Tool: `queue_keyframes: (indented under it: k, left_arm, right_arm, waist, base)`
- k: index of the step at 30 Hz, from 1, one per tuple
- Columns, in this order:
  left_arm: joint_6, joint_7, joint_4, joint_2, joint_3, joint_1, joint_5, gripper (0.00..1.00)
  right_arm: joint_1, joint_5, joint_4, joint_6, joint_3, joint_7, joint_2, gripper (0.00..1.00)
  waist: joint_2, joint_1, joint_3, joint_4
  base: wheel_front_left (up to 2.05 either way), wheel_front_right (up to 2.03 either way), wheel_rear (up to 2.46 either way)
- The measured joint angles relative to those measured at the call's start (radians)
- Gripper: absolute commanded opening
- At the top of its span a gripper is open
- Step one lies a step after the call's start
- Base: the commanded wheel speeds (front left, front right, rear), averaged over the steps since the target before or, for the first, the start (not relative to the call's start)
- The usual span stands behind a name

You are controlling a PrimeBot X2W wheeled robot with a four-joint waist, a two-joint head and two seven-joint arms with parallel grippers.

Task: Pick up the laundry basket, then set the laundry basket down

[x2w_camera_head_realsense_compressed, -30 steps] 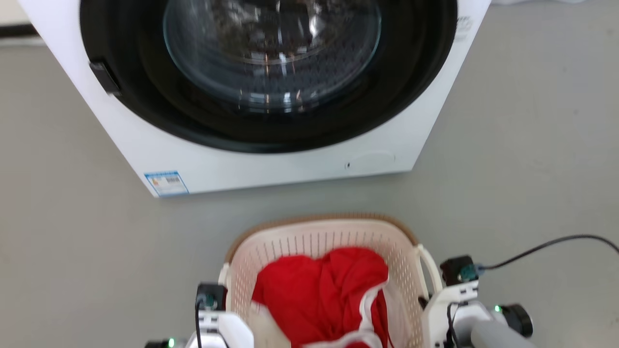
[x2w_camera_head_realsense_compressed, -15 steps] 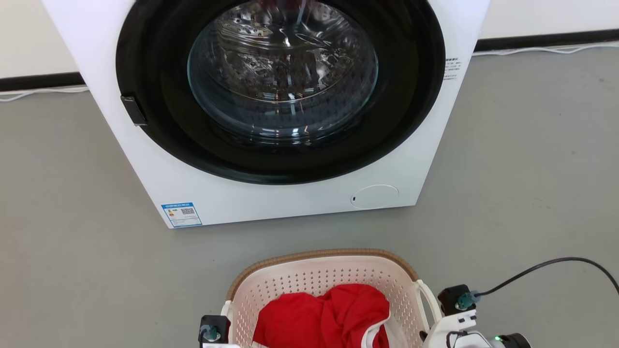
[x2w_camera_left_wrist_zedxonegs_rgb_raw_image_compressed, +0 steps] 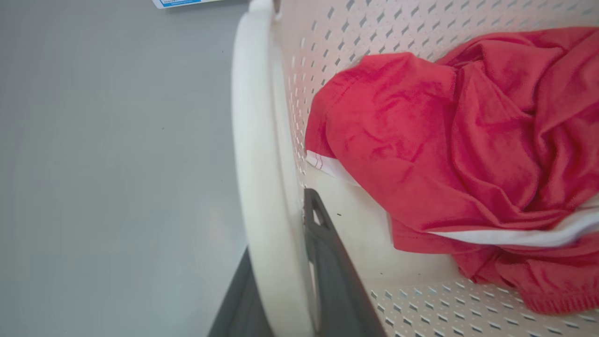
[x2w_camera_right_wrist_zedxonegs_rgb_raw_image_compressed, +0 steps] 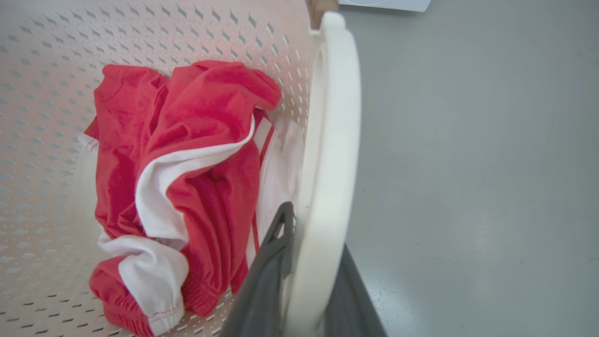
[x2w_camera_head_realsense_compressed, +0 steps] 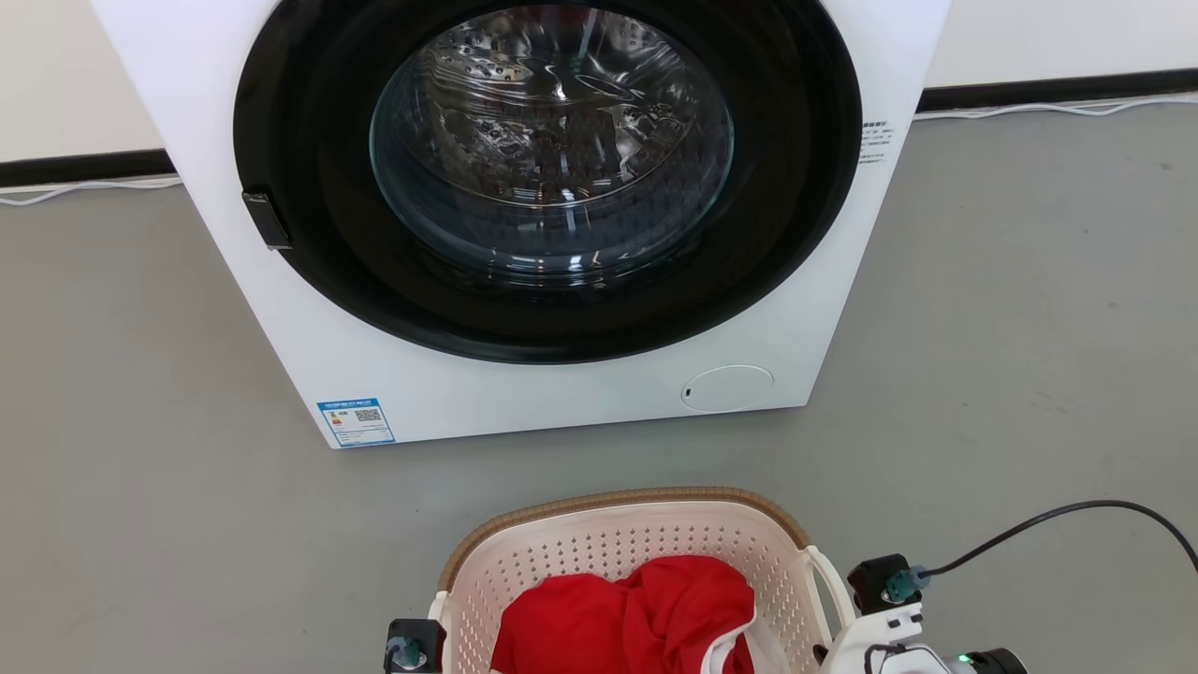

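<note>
The laundry basket (x2w_camera_head_realsense_compressed: pixel 618 498) sits upright with its mouth facing up, on the grey floor (x2w_camera_head_realsense_compressed: pixel 140 524) side of the washing machine (x2w_camera_head_realsense_compressed: pixel 487 398), just in front of its closed door. Its brown far rim is turned toward the machine and its two loop handles point out to my left and right. The near end is cut off in the head view, so I cannot tell which way its long axis runs. My left fingers (x2w_camera_left_wrist_zedxonegs_rgb_raw_image_compressed: pixel 323 243) pinch the left handle (x2w_camera_left_wrist_zedxonegs_rgb_raw_image_compressed: pixel 257 140), one inside the loop and one outside. My right fingers (x2w_camera_right_wrist_zedxonegs_rgb_raw_image_compressed: pixel 271 262) clamp the right handle (x2w_camera_right_wrist_zedxonegs_rgb_raw_image_compressed: pixel 332 117) the same way. A red garment (x2w_camera_head_realsense_compressed: pixel 636 618) lies bunched inside. Against a second ago the whole head view has shifted: more of the machine shows and less of the basket, which is the camera's move. The basket still stands as close before the machine.
</note>
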Motion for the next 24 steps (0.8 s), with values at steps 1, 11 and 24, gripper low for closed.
queue_keyframes:
  k: [1,11,24]
  left_arm:
    - [0.000,0.000,0.000,0.000,-0.002,0.000,-0.002,0.00]
    - [0.001,-0.011,0.003,0.001,-0.027,-0.001,-0.026,0.00]
    - [0.014,-0.076,0.008,0.004,-0.034,-0.131,-0.035,0.00]
  right_arm:
    - [0.000,0.000,0.000,0.000,0.000,0.000,0.000,0.00]
    - [0.000,0.000,0.000,0.000,-0.005,0.003,0.000,0.00]
    - [-0.101,-0.017,-0.011,0.000,-0.042,-0.073,-0.005,0.00]
  waist:
    - [0.0000,0.0000,0.000,0.001]
    - [0.0000,0.0000,0.007,0.010]
    - [0.0000,0.0000,0.133,0.006]
  base:
    - [0.00,0.00,0.00]
    - [0.00,0.00,0.00]
    - [0.00,0.00,0.00]
